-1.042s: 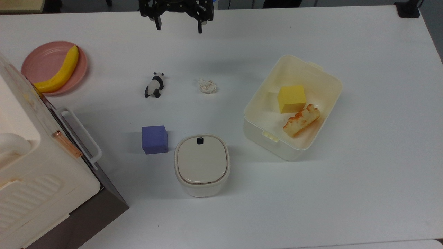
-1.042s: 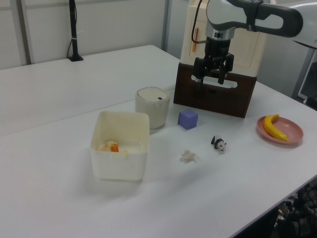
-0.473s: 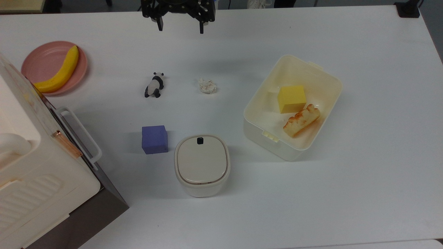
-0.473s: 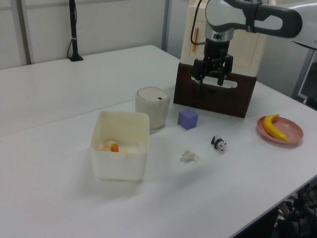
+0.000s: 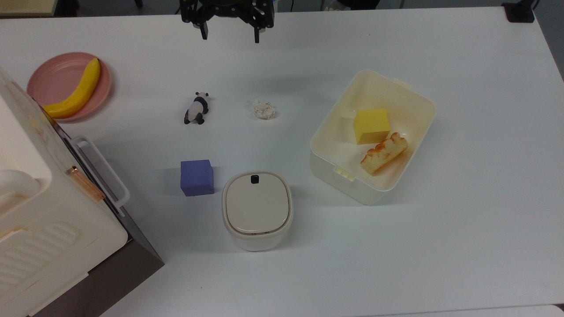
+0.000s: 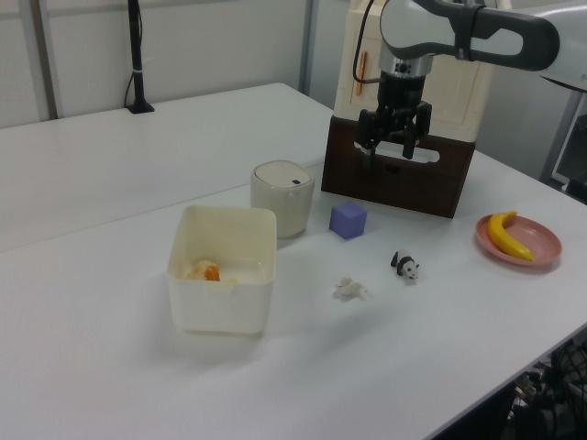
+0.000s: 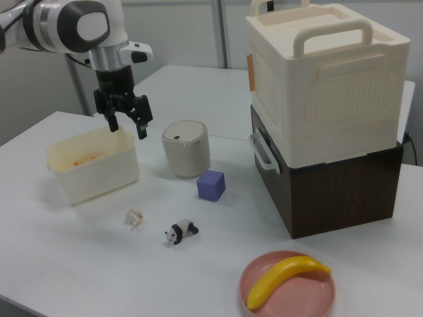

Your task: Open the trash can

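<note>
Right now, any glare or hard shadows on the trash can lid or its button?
Top view: trash can lid evenly lit and matte, no glare, black button crisp, soft shadow falling toward the top view's right. Left view: button a small dark speck. Right view: lid readable, table evenly bright.

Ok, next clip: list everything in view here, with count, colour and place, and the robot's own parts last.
trash can: 1, cream with beige lid shut, black button, table centre in the top view
purple cube: 1, at the top view's left of the trash can
open tub: 1, cream, at the top view's right
yellow block: 1, inside the tub
bread piece: 1, orange-brown, inside the tub
panda figure: 1, black and white, lying on the table
crumpled paper: 1, whitish, beside the panda
plate: 1, pink, top view's left edge
banana: 1, yellow, on the plate
appliance: 1, cream on a dark brown base
table: 1, white
gripper: 1, black, jaws open, above the table
</note>
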You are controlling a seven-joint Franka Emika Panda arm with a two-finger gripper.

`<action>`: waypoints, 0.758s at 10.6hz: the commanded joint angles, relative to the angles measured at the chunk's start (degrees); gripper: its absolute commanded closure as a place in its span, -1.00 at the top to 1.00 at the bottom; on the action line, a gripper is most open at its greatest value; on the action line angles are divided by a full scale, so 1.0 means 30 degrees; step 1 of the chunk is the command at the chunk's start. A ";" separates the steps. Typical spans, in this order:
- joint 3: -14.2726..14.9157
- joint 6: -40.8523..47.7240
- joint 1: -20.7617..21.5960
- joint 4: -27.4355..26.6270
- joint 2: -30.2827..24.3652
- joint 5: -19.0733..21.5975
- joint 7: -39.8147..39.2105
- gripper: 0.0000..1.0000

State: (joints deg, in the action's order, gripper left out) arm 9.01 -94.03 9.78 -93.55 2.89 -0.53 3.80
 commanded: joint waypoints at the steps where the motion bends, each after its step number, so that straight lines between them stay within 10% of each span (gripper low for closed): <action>1: -0.0016 -0.0003 0.0137 -0.0809 -0.0202 0.0090 -0.0389 1.00; 4: 0.0013 -0.1780 -0.0009 -0.0022 0.0821 0.0877 -0.2057 -0.44; 8: -0.0045 -0.6497 0.0137 0.1560 0.3453 0.0970 -0.1883 -0.60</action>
State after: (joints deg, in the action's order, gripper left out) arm 8.91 -107.91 9.88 -92.63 8.10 1.40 -0.86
